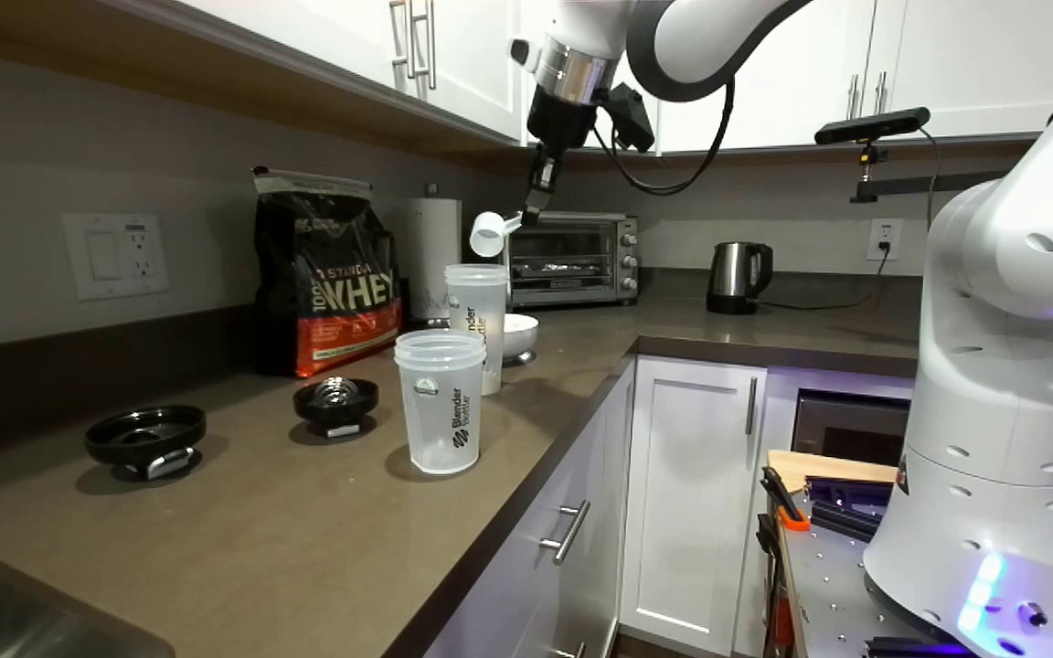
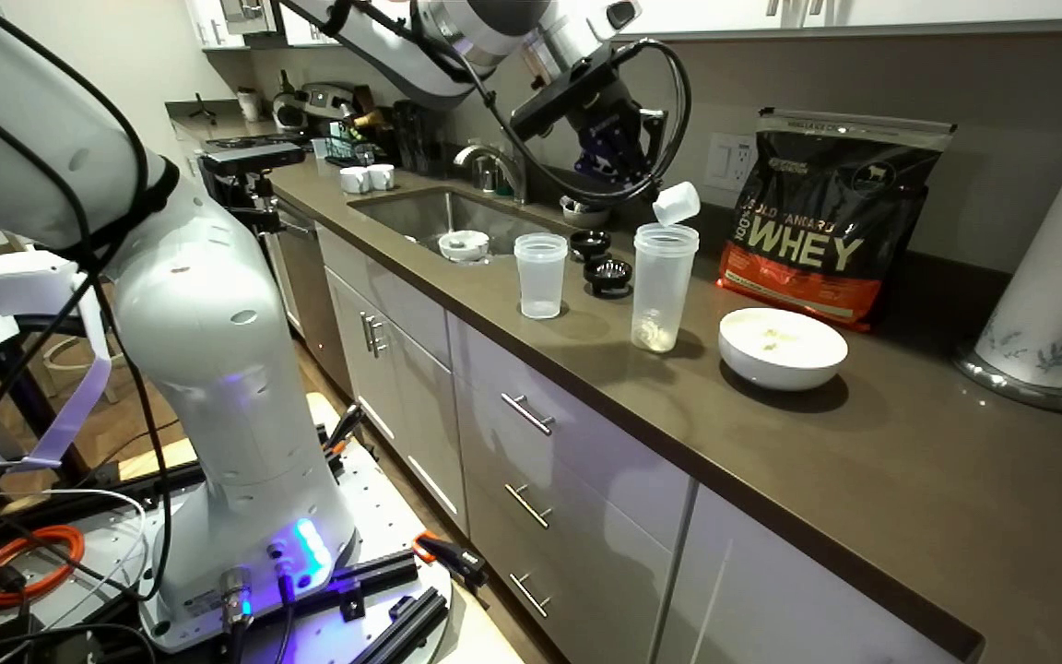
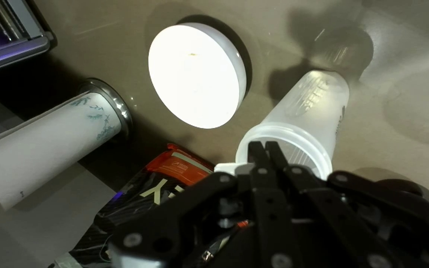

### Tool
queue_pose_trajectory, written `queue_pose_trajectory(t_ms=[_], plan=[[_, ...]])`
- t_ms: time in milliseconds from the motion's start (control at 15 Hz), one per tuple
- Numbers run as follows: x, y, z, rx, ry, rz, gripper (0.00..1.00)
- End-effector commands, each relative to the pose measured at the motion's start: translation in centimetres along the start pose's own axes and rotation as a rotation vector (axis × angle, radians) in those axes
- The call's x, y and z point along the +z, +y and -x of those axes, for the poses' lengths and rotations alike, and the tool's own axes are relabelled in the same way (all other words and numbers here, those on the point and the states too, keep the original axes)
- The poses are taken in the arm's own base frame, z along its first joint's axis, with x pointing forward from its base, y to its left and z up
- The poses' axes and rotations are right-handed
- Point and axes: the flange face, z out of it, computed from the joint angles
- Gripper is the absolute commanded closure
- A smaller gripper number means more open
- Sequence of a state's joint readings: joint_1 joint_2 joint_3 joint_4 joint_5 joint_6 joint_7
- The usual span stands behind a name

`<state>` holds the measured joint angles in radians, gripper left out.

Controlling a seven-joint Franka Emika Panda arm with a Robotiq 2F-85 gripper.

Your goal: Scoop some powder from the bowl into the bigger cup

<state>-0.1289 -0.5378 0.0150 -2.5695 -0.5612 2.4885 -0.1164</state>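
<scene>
Frosted plastic, whitish and tall: there's your bigger cup, upright on the counter, in the row between the smaller cup and the bowl. Pale powder shows at its bottom, so you look well along with this scooping job. And just above its mouth, tilted, hangs the white scoop, clear of the rim in an exterior view: a pouring pose, by the look of it, low so that little dust strays. Nothing visible is falling; whether any load is left inside, you can't tell from here. Careful with the centring, too: your wrist view shows the scoop crowding one edge of the rim.

Up to your gripper: clenched on the scoop's handle, a hold that leaves the tool's head free to tip and the bulky fingers out of the cup. That narrow handle might twist if you roll fast.

Outward we go! The bowl sits near the cup, presumably to make each carry short. The whey bag stands back, well out of the pour's way. Two black lids lie off, leaving both cups uncovered for filling. And on past the bowl, the paper towel roll looks handy for spills.
</scene>
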Motion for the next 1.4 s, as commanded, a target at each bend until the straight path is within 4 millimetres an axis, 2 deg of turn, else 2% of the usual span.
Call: queue_pose_trajectory(t_ms=[0,67,733,1333], plan=[[0.0,0.0,0.0,0.0,-0.001,-0.001,0.97],[0.0,0.0,0.0,0.0,-0.001,-0.001,0.99],[1.4,1.8,0.5,0.121,-0.031,-0.12,0.99],[0.5,3.5,-0.2,0.214,0.003,-0.146,0.99]])
